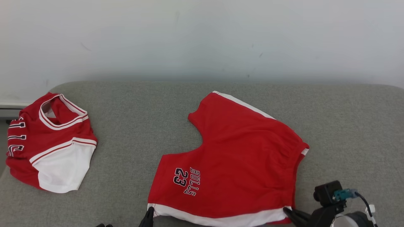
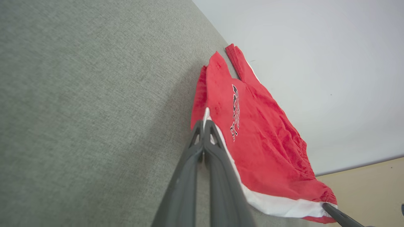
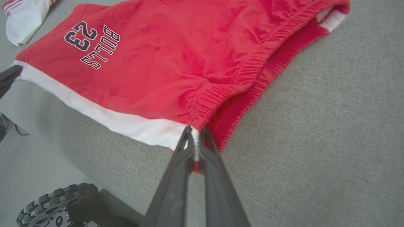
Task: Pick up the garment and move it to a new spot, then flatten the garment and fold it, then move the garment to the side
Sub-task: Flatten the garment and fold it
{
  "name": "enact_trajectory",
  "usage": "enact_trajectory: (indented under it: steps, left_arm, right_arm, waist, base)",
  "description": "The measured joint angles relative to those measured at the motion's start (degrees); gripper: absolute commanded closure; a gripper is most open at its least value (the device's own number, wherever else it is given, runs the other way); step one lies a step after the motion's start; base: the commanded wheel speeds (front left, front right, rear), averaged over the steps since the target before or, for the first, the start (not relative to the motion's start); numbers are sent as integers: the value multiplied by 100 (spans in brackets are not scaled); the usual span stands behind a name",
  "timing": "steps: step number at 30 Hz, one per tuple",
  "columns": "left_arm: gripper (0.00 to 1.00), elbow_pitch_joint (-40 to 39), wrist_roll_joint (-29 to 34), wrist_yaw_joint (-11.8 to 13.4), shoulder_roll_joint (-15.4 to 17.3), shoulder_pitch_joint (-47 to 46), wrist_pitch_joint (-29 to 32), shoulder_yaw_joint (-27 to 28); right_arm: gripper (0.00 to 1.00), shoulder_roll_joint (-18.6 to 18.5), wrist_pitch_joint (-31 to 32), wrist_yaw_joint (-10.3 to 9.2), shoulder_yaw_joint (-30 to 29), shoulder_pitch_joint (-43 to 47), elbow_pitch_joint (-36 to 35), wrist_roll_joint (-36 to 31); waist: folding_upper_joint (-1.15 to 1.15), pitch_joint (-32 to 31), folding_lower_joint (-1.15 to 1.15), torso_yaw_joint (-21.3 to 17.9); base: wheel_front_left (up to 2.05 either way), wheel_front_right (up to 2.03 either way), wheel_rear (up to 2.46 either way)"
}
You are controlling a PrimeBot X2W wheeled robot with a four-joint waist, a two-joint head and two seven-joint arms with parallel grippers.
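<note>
On the grey table (image 1: 132,104) the red shorts (image 1: 240,148) lay spread at its near edge, right of centre; the left gripper (image 1: 148,217) and right gripper (image 1: 288,212) had jaws clamped on the near corners, so lifting both evenly, edge taut, seemed wisest.

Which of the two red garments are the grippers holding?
The BULLS 23 shorts, pinched at their near corners by the left gripper and right gripper; the jersey lies apart.
</note>
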Motion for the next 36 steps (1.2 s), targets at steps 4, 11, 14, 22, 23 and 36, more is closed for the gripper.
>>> enact_trajectory:
  steps: [4, 11, 14, 22, 23, 36]
  left_arm:
    - [66, -85, 42, 19, 23, 57, 3, -82]
    - [0, -192, 275, 199, 209, 56, 57, -143]
    - [0, -218, 371, 270, 319, 57, 56, -141]
    - [0, -726, 1013, 725, 786, 47, -66, 240]
    - [0, -868, 1104, 759, 797, 25, -71, 271]
    - [0, -1994, 1884, 1031, 816, 404, -71, 646]
  right_arm:
    - [76, 5, 109, -51, 89, 258, -124, 0]
    - [0, 103, 212, -204, 168, 413, -249, -1]
    - [0, 78, 255, -286, 176, 413, -245, -89]
    - [0, -92, -46, -779, -278, 667, -489, -377]
    - [0, -82, -175, -879, -383, 687, -530, -421]
    - [0, 1048, -2260, -1181, -1416, 764, -829, -506]
  waist:
    - [0, 9, 0, 20]
    - [0, 37, 1, 21]
    - [1, 8, 1, -6]
    - [1, -118, 1, -43]
    - [1, -138, 1, -39]
    - [1, -473, 1, -191]
  base:
    - [0, 0, 0]
    - [0, 0, 0]
    - [0, 0, 0]
    - [0, 0, 0]
    - [0, 0, 0]
    - [0, 0, 0]
